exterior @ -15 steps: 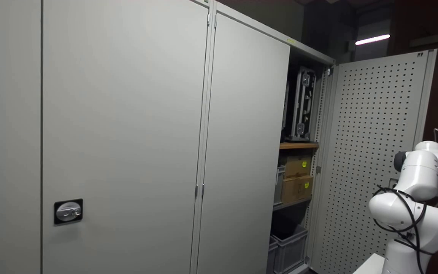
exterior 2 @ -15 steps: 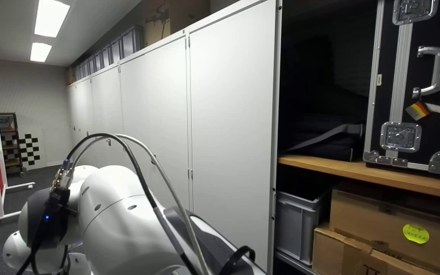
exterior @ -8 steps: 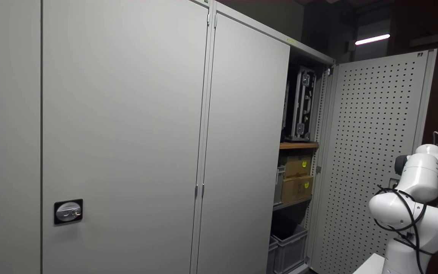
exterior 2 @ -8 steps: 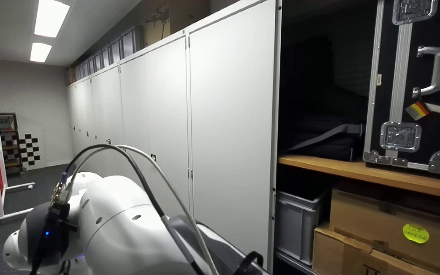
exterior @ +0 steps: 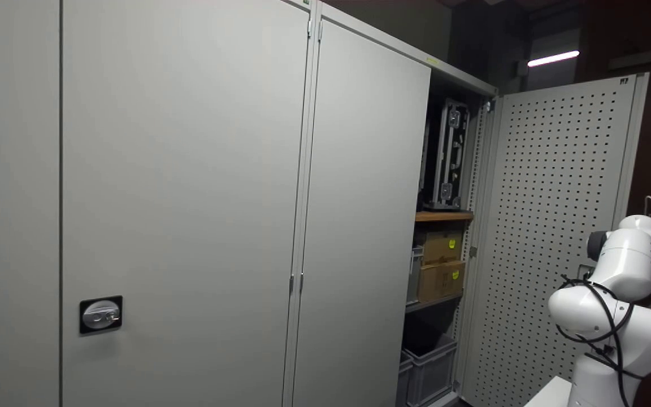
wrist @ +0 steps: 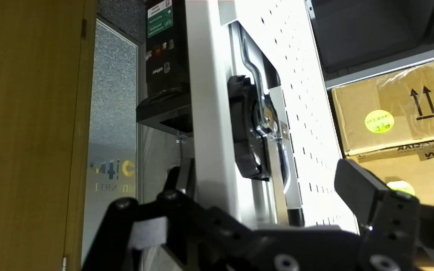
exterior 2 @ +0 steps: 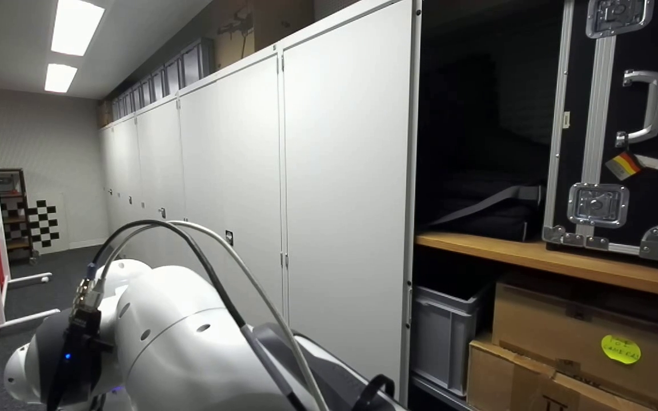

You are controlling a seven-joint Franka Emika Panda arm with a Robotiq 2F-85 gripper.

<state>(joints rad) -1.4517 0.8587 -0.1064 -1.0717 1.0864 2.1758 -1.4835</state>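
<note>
Between the fingers (wrist: 356,188) of your gripper (wrist: 266,177), which stand wide apart and hold nothing, you see the perforated door (wrist: 300,94) with its black latch housing (wrist: 249,131); you cannot tell whether either finger touches it. Cardboard boxes (wrist: 401,109) sit at the wrist view's right, and in an exterior view the door hangs swung open from the cabinet (exterior: 368,198), partly behind your white arm (exterior: 625,265)

Lab with storage cabinets (exterior 2: 249,160), checkered board (exterior 2: 44,222)
</note>
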